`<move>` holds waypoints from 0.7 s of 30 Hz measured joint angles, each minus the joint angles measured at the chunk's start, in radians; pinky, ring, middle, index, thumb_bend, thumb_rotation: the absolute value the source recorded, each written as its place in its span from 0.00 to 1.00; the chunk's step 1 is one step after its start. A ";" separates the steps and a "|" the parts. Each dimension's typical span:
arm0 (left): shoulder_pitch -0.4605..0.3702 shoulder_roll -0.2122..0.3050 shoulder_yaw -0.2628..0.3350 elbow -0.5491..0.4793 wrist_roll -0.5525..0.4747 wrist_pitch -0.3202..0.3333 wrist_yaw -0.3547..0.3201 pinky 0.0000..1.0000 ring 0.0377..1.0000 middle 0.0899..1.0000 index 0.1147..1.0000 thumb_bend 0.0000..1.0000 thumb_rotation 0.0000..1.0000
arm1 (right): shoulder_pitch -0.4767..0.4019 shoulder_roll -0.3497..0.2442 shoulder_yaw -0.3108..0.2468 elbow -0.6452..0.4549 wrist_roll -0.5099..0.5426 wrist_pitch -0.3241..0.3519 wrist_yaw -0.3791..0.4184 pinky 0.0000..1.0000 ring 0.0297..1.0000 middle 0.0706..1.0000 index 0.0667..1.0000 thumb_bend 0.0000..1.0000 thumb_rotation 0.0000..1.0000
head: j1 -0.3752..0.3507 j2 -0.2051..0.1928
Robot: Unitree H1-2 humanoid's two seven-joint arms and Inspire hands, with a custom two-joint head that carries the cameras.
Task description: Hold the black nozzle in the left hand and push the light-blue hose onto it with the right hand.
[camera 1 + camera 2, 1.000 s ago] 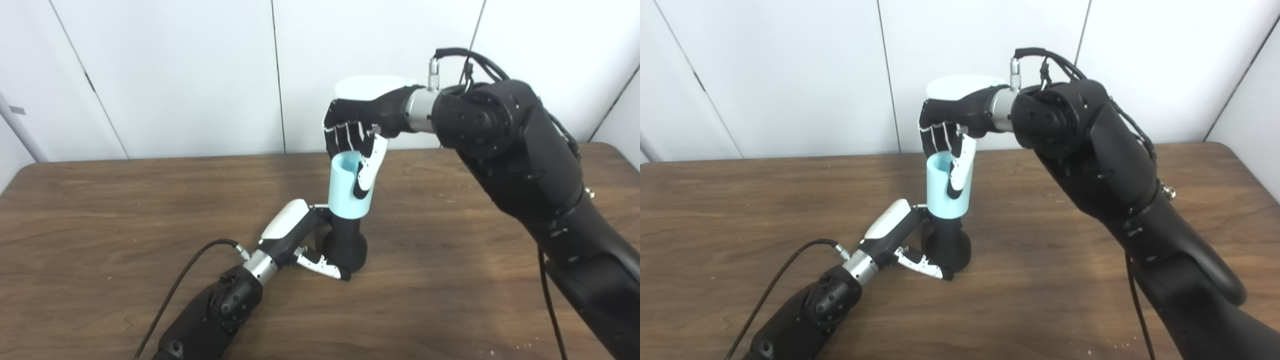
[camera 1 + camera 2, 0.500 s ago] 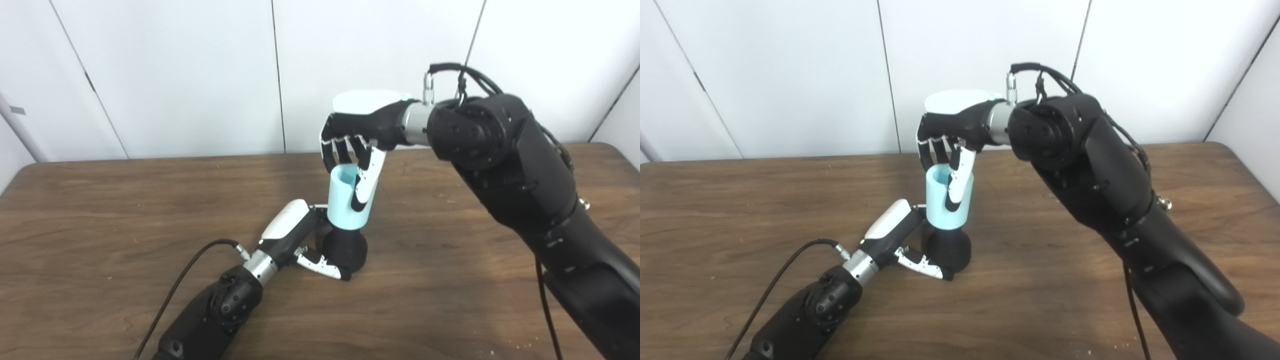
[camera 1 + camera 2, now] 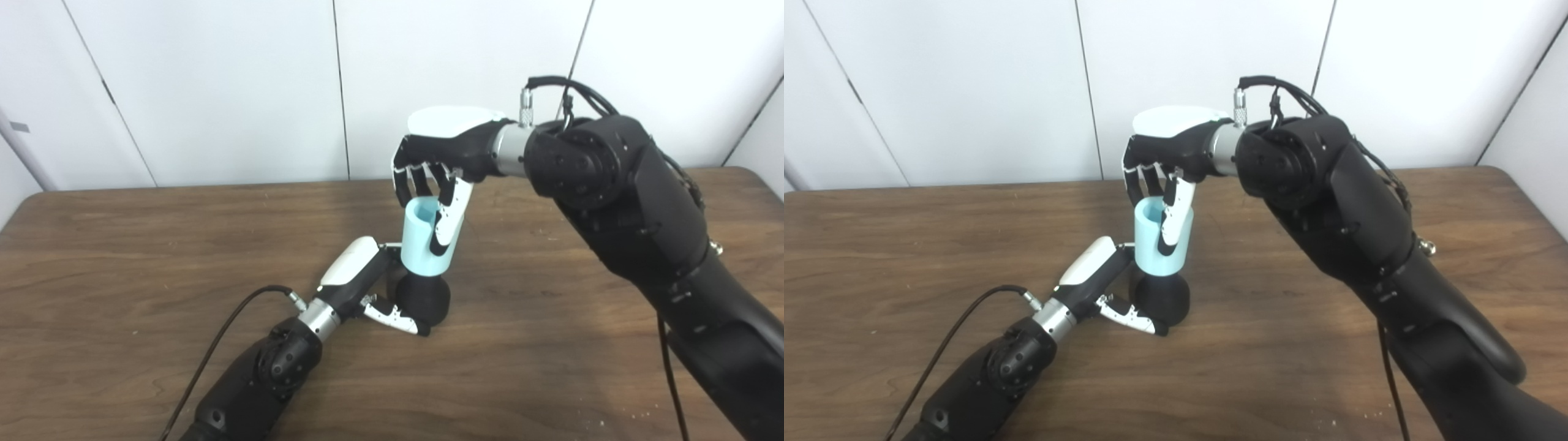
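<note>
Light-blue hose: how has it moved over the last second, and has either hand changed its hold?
The light-blue hose has slid further down the black nozzle, hiding its neck. The right hand came down with it, still gripping. The left hand still holds the nozzle's base on the table.

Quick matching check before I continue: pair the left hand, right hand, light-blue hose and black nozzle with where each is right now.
Things:
1. left hand
2. right hand
3. light-blue hose
4. black nozzle

States:
A. upright, seated over the nozzle's neck
B. wrapped around the nozzle's base, low by the table
C. standing on the table, only its bulbous base showing
D. gripping the hose from above

Pairs: 1-B, 2-D, 3-A, 4-C
</note>
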 measured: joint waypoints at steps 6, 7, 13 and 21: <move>0.001 0.001 0.000 0.000 0.000 0.000 0.000 0.75 0.56 0.41 0.41 0.52 0.09 | 0.061 -0.001 -0.003 -0.066 -0.043 -0.090 -0.094 0.11 0.18 0.35 0.46 0.52 0.00 | -0.003 -0.002; 0.001 0.001 0.000 0.000 0.000 0.000 0.000 0.75 0.56 0.41 0.41 0.52 0.09 | 0.066 -0.001 -0.003 -0.070 -0.047 -0.096 -0.103 0.11 0.18 0.34 0.46 0.52 0.00 | -0.002 -0.002; 0.001 0.001 0.001 0.000 0.000 0.001 0.000 0.75 0.56 0.41 0.41 0.52 0.09 | 0.067 0.011 0.000 -0.080 -0.089 -0.103 -0.093 0.09 0.15 0.34 0.45 0.52 0.00 | 0.002 0.002; 0.001 0.001 0.001 0.000 0.000 0.001 0.000 0.74 0.57 0.41 0.41 0.52 0.09 | 0.067 0.020 -0.003 -0.082 -0.104 -0.103 -0.070 0.09 0.15 0.34 0.45 0.52 0.00 | 0.002 0.002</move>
